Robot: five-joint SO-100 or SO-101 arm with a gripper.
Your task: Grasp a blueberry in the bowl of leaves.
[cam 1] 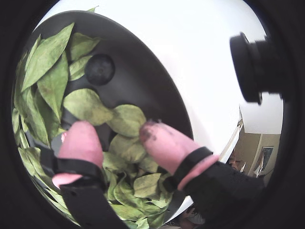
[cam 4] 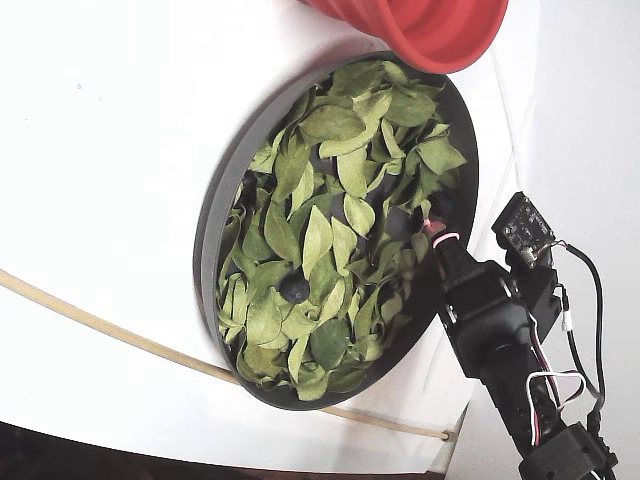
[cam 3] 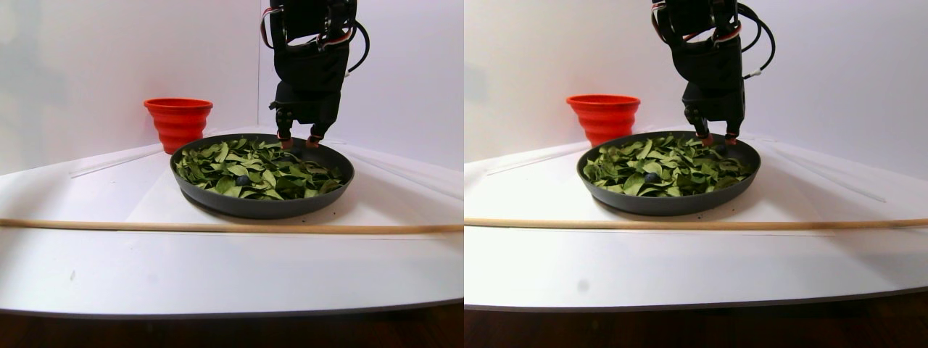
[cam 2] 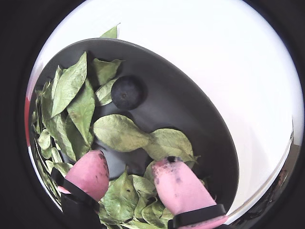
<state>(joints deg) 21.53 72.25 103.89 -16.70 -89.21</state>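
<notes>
The dark grey bowl (cam 1: 152, 81) (cam 2: 190, 95) (cam 3: 261, 206) (cam 4: 215, 215) holds a loose heap of green leaves (cam 1: 45, 71) (cam 2: 71, 95) (cam 3: 254, 170) (cam 4: 320, 240). A dark blueberry (cam 1: 99, 69) (cam 2: 127, 92) lies on bare bowl floor near the rim, ahead of my gripper and apart from it. Another blueberry (cam 4: 294, 290) (cam 3: 243, 180) sits among the leaves mid-bowl. My gripper (cam 1: 114, 128) (cam 2: 129, 161) (cam 3: 297, 141) (cam 4: 435, 232) is open and empty. Its pink fingertips (cam 1: 81, 140) (cam 2: 90, 174) hang low over the leaves at the bowl's edge, with only leaves between them.
A red ribbed bowl (cam 3: 178, 119) (cam 4: 430, 25) stands just beyond the dark bowl. A thin wooden stick (cam 3: 232, 227) (cam 4: 100, 325) lies across the white table in front of the bowl. A black camera (cam 1: 255, 67) juts out beside the gripper.
</notes>
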